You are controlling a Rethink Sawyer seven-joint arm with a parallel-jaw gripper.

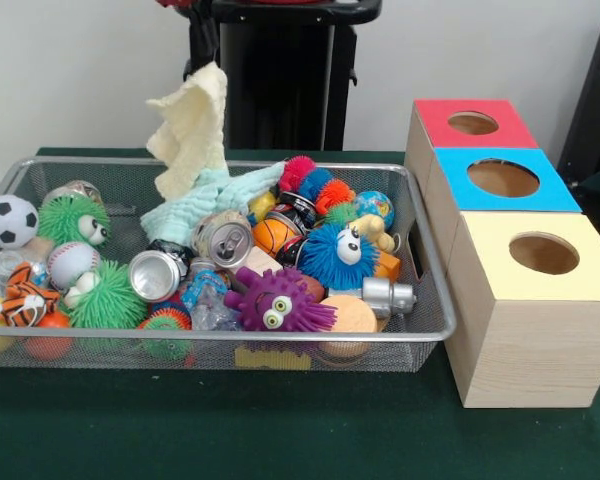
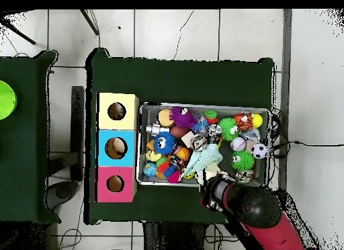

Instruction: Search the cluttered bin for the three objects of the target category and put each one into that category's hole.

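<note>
A wire mesh bin [image 1: 230, 338] is packed with toys, cans and cloths. A pale yellow cloth [image 1: 193, 125] stands raised above the bin's far side, its top corner up in the air, with a mint green cloth [image 1: 205, 200] bunched under it. The gripper's black fingers show at the top of the front view, holding up the pale yellow cloth. From overhead, the red and black arm ends in the gripper [image 2: 213, 191] just outside the bin's far rim, at the pale yellow cloth. Three boxes with holes stand in a row: red [image 1: 472, 122], blue [image 1: 502, 178], yellow [image 1: 543, 252].
In the bin lie two drink cans [image 1: 223, 238] [image 1: 155, 275], a purple spiky toy [image 1: 277, 300], a blue one [image 1: 338, 255], green ones [image 1: 72, 218], a soccer ball [image 1: 9, 221], a baseball [image 1: 72, 262] and a basketball [image 1: 273, 235]. Something tan shows inside the blue box's hole [image 2: 115, 148].
</note>
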